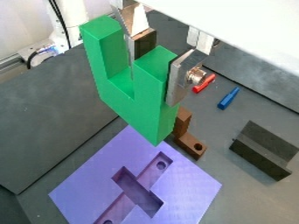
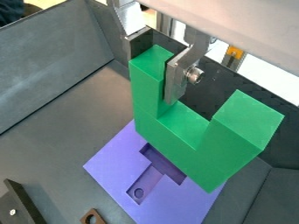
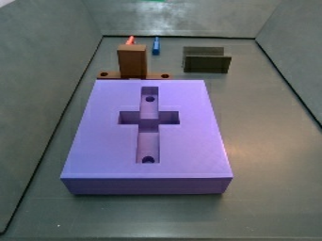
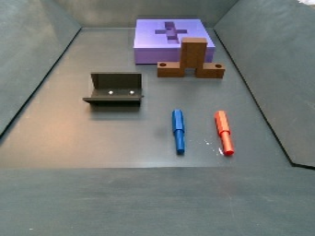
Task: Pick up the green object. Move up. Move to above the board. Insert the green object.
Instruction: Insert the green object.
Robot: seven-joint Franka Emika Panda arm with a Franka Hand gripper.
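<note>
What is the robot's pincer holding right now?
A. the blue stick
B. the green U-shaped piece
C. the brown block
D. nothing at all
B. In both wrist views the pincer is shut on one prong of the green object, held up in the air above the board, while the brown block and the blue stick lie on the floor in a side view.
</note>
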